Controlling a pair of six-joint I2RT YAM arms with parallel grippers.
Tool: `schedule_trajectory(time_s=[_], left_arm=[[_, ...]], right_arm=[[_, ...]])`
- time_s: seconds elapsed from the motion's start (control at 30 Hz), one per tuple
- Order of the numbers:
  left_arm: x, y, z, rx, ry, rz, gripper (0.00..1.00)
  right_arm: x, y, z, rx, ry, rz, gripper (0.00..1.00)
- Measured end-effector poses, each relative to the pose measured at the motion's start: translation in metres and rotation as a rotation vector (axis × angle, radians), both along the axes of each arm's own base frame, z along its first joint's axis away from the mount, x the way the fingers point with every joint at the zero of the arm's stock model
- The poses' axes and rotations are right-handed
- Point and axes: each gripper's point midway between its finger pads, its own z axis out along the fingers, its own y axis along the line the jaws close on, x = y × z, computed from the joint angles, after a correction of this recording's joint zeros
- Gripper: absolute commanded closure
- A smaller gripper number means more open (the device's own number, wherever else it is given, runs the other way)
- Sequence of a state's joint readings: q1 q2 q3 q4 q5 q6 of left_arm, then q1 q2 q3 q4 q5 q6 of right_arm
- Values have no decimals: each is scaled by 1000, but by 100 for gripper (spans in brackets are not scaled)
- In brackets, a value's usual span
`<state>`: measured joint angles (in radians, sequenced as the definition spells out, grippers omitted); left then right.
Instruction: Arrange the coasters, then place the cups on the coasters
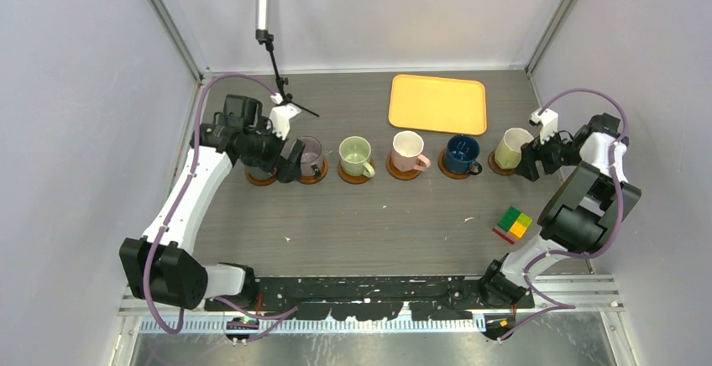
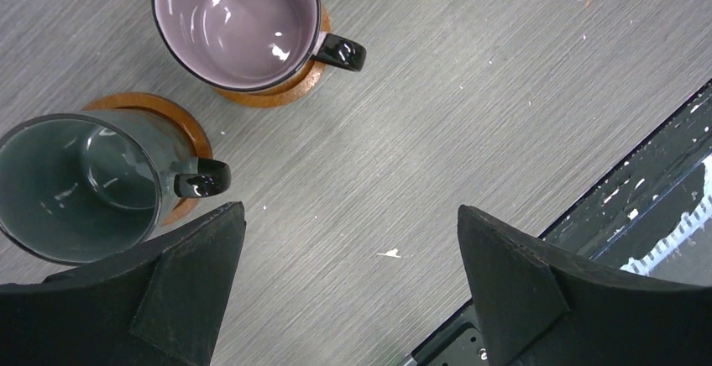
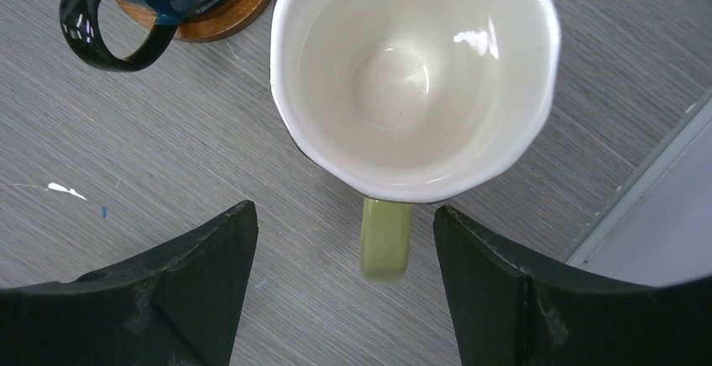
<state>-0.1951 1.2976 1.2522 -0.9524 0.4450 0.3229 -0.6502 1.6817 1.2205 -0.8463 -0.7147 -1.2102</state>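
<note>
- Coaster layout: six coasters (image 1: 404,175) sit in one row across the table (image 1: 369,223), in front of the yellow-orange tray (image 1: 437,103). Judged complete.
- Cup placement, left to right: dark green cup (image 2: 75,190), mauve cup (image 1: 310,154), light green cup (image 1: 356,155), pink cup (image 1: 408,150), navy cup (image 1: 461,154), pale yellow cup (image 1: 511,147). Each one stands upright on its own coaster.
- The overhead view shows only a thin brown edge at the base of the pale yellow cup. The right wrist view hides that coaster under the cup, so centring there cannot be confirmed.
- Left gripper (image 2: 348,215): jaws fully apart and holding nothing. It hangs over bare table, with the dark green cup just beside its left finger.
- Right gripper (image 3: 344,209): jaws wide apart and gripping nothing. The handle of the pale yellow cup lies between the fingers, and neither finger touches it.
- The toy block (image 1: 512,223) lies well apart from the row and is not part of the job.
- Remaining work, as a judgement: no placements are left. Both arms only need to back away without knocking a handle.
</note>
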Motion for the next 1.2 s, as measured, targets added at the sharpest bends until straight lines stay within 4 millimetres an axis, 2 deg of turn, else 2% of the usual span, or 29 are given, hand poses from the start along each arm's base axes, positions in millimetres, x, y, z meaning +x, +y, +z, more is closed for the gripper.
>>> schedule_trajectory(time_s=[0.23, 0.37, 0.5, 0.6, 0.67, 0.73, 0.93, 1.03, 1.13, 1.2], left_arm=[[-6, 1, -10, 5, 14, -2, 0], [-6, 2, -9, 6, 15, -2, 0], [2, 2, 5, 10, -14, 13, 0], [13, 3, 23, 18, -34, 29, 0], [19, 4, 30, 26, -36, 45, 0], [23, 6, 33, 36, -28, 67, 0], [15, 19, 25, 78, 43, 183, 0], [4, 31, 15, 113, 53, 250, 0], [-13, 47, 6, 163, 49, 316, 0], [-22, 55, 2, 190, 43, 352, 0]], right_arm=[[2, 0, 29, -10, -24, -2, 18], [7, 0, 57, -3, -56, -32, 17], [19, 2, 92, 7, -107, -78, 17], [31, 13, 119, 19, -144, -110, 17], [40, 29, 133, 32, -164, -113, 17], [49, 54, 147, 50, -181, -108, 17], [56, 133, 176, 141, -191, -97, 17], [44, 165, 180, 200, -175, -97, 17], [16, 187, 168, 250, -131, -116, 17], [-3, 194, 157, 273, -95, -136, 17]])
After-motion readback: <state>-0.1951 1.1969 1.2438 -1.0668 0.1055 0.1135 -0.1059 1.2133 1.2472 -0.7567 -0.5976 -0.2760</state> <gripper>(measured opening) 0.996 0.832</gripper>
